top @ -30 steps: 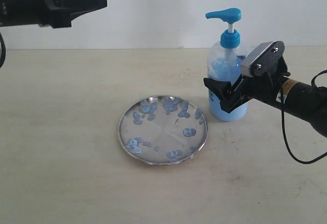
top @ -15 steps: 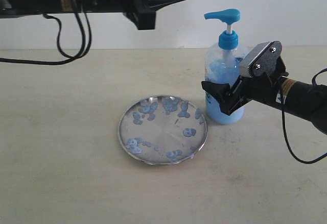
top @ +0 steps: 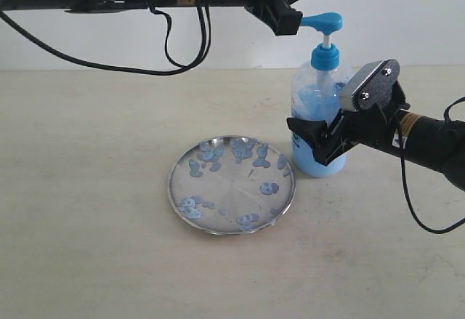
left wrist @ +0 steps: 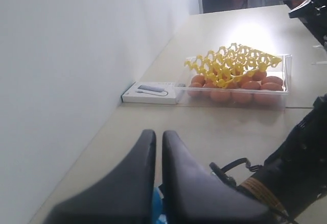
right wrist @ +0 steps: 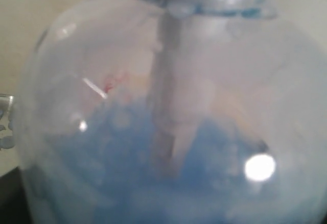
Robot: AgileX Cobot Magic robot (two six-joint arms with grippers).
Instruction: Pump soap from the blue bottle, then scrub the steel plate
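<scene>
On the beige tabletop (top: 87, 224), at 3 o'clock from the round shiny steel plate (top: 225, 192) w/ soap blobs (top: 269, 187), right claw (top: 309, 142) grips the tall clear blue-pump bottle (top: 317, 115). Left claw (left wrist: 159, 134), fingers (left wrist: 133, 183) together, at 12 o'clock of the pump head (top: 323, 21); off-centre press may tip bottle.

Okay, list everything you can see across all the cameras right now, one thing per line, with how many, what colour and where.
blue bottle: one, clear with blue pump, on the table right of the plate
steel plate: one, silver, mid-table
soap: many pale blue blobs, on the plate; more inside the bottle
table: one, beige
egg tray: one, clear, several brown-orange eggs, by the wall, left wrist view only
yellow wavy piece: one, lying on the eggs
white box: one, beside the tray
left tool: black, fingers together, at the pump head
right tool: black, clamped around the bottle's body
</scene>
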